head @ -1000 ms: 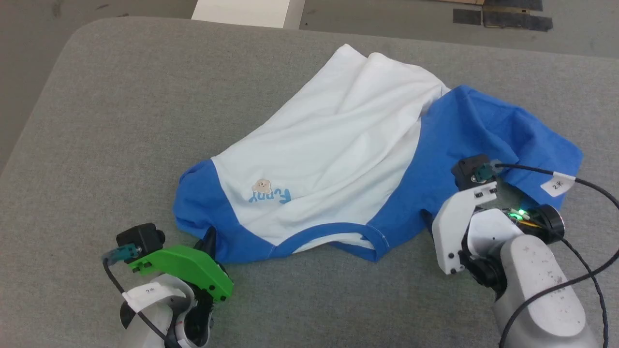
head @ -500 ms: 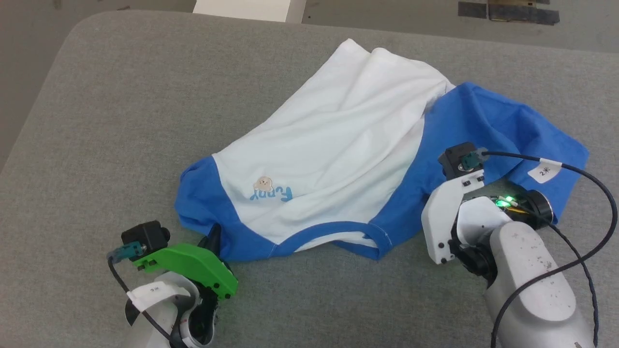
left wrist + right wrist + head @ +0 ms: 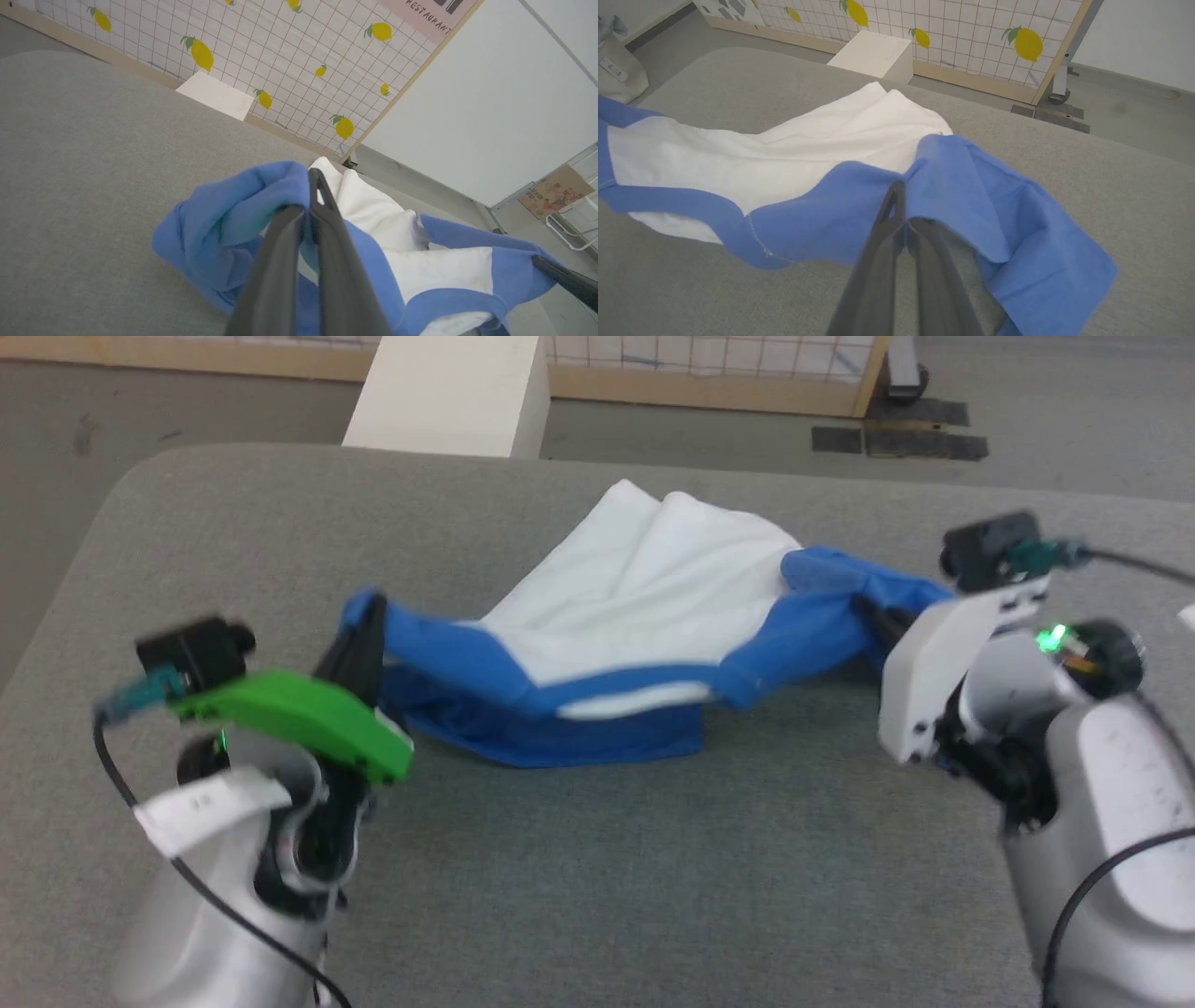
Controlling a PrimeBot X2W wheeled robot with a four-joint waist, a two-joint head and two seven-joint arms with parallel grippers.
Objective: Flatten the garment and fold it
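Cloth of a soft white T-shirt with royal-blue sleeves and blue collar trim is stretching between the two grippers above a grey fabric-covered table. The left gripper, with its long dark fingers under a green housing, is clamping a bunched fold of blue sleeve. In the left wrist view the left gripper is pressing its fingers together with the blue cloth squeezed between them, and the T-shirt is spilling to either side of them. The right gripper, under a white housing, is pinching the other blue sleeve. In the right wrist view the right gripper is nipping a pleat of blue cloth at its tips, with the loose sleeve end draping down beside it. The T-shirt is spreading away from those fingers, its blue collar band sagging between the grippers and its white body trailing onto the table beyond the fingertips. A white block is standing past the table's far edge.
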